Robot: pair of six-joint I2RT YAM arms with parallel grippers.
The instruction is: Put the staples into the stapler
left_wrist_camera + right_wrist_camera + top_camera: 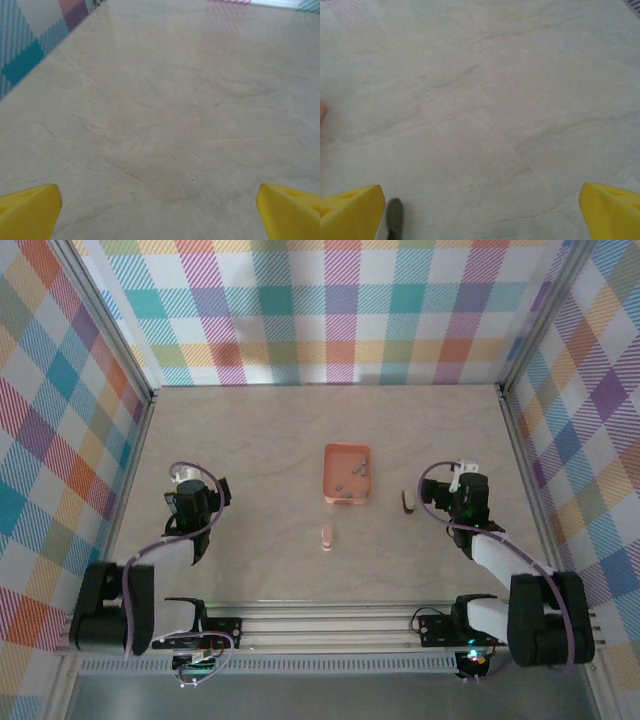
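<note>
The stapler (327,536), small and pale pink, lies flat on the table just in front of the salmon-orange tray (333,452). Several grey staples (355,474) lie inside the tray. My left gripper (184,480) hovers over bare table far left of the tray; its yellow fingers (30,210) stand wide apart with nothing between them, so the left gripper (160,212) is open. My right gripper (464,478) is to the right of the tray and also open (482,212), with nothing between its yellow fingers (350,212).
A small whitish and dark piece (408,501) lies on the table between the tray and my right gripper; its dark end (395,219) shows beside the right gripper's left finger. Plaid walls (320,310) close the table on three sides.
</note>
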